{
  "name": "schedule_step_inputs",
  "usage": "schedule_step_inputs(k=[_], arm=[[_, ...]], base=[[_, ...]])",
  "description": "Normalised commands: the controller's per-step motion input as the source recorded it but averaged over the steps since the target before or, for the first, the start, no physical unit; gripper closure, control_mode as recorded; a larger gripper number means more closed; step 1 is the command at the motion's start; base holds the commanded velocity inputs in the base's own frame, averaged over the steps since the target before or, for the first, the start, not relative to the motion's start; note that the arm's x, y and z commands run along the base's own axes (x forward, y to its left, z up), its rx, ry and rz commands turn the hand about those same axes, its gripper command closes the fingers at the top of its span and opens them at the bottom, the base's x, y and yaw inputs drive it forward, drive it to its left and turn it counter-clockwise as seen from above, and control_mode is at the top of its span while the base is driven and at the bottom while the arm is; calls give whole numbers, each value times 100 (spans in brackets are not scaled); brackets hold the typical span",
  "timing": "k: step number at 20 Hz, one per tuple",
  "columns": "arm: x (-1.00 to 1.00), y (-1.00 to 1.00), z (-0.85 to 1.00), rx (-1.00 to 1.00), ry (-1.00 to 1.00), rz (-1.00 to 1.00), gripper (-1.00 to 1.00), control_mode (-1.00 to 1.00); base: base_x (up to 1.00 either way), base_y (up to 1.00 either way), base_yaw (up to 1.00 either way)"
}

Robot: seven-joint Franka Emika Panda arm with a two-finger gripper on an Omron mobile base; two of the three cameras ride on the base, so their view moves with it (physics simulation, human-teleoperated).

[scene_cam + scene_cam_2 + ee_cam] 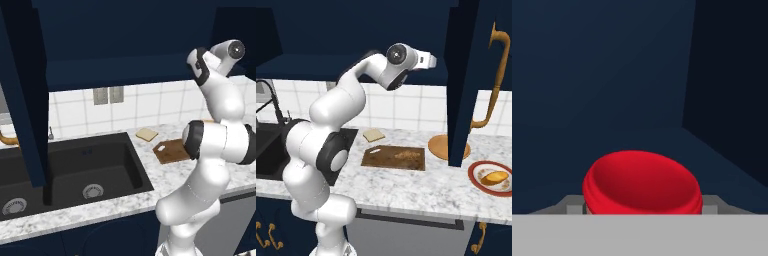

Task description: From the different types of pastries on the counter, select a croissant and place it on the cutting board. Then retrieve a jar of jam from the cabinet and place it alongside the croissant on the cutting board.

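In the left base view the arm (pixel 210 150) rose from the lower right and reached up toward the navy cabinet (pixel 125 35). The board (pixel 172 150), dark brown with a pale mark at its far-left corner, lay on the marbled tabletop (pixel 100 210) right of the black sink (pixel 70 170). The flat tan bread slice (pixel 146 134) sat just behind the board, toward the tiled wall.

In the right base view the hand pointed right into the open cabinet (pixel 356 30), level with its shelf; the claw itself was hidden there. The board (pixel 393 157) lay below the hand, and the croissant (pixel 402 155), a small speckled brown oblong, rested on the board, right of its middle. The bread slice (pixel 373 134) lay just behind the board's left end. A round tan plate (pixel 438 146) stood right of the board, partly behind the open door (pixel 463 80) with its curved orange handle (pixel 493 75). Farther right of the board, a red-rimmed plate (pixel 476 172) carried the orange pastry (pixel 494 177).

In the hand view the jar (pixel 642 185), seen by its glossy red lid, stood on the cabinet's dark shelf (pixel 612 145), very near the camera. Grey finger tips (pixel 572 205) flanked the lid on both sides; whether they touched it, I could not tell.
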Motion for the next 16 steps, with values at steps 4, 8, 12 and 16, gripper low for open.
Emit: schedule_step_inputs(k=[4,8,12,16], arm=[[-44,0,31,1,-6,-6,100,-100],[-46,0,37,0,-7,-8,100,-100],[-52,3,2,0,0,-7,100,-100],[-70,14,0,0,0,-3,100,-100]], base=[[0,0,0],[0,0,0],[0,0,0],[0,0,0]])
